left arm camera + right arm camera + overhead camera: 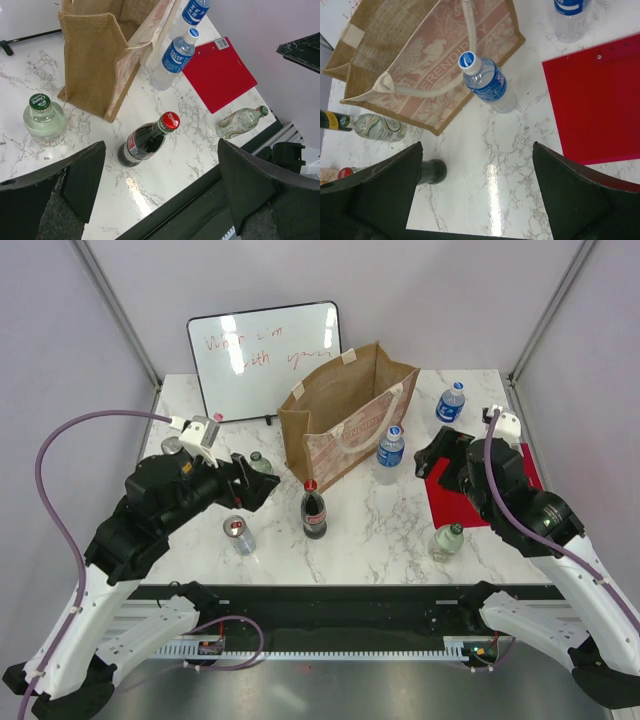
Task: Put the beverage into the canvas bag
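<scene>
The tan canvas bag (pixel 340 415) stands open at the middle back of the table, with white handles and a pale red-printed panel. A dark cola bottle (pixel 314 510) with a red cap stands in front of it. A blue-labelled water bottle (pixel 390 448) stands by the bag's right side. My left gripper (pixel 255 485) is open and empty, left of the cola bottle (pixel 145 142), with the bag (pixel 100 60) beyond. My right gripper (pixel 432 455) is open and empty, right of the water bottle (pixel 487 82) and the bag (pixel 430 55).
A second water bottle (pixel 452 402) stands at the back right. A green-capped bottle (pixel 260 465) is by my left gripper and another (pixel 448 540) is at the front right. A can (pixel 238 534), a red folder (pixel 480 495) and a whiteboard (pixel 265 360) are also here.
</scene>
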Controlling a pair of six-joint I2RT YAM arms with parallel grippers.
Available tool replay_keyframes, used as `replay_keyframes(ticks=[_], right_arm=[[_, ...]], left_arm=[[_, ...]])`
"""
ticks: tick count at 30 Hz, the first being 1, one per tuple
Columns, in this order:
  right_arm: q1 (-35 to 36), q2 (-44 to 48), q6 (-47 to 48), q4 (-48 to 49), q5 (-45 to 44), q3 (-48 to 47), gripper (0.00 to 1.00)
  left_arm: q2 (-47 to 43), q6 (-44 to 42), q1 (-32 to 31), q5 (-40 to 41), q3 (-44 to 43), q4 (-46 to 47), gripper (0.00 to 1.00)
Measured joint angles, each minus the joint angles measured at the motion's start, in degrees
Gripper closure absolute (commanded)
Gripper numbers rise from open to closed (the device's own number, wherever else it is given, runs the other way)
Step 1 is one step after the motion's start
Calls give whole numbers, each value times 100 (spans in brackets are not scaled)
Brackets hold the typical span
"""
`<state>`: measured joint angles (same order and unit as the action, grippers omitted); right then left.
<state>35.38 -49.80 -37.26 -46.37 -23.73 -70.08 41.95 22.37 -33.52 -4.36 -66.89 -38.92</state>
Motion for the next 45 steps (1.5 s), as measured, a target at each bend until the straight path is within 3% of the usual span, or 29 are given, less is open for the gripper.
replay_keyframes(ticks=[12, 18, 29, 35, 45], right_arm=[[-2, -249, -1604, -1910, -1386, -138, 5], [-4, -195, -2096, -2496, -1499, 133, 7], [-4, -238, -2100, -2081, -468, 1641, 7], [-4, -354, -2149, -1915, -328, 2157, 5], [-4, -531, -2186, -1493, -525, 2691, 16]], left_arm=[[-76, -81, 0, 160, 868, 33, 1], [-315, -190, 0, 245, 1217, 103, 1], [-1001, -435, 0, 483, 1843, 332, 1], [-1172, -507, 0, 551, 1932, 354, 1], [-1202, -562, 0, 573, 1947, 396, 1]])
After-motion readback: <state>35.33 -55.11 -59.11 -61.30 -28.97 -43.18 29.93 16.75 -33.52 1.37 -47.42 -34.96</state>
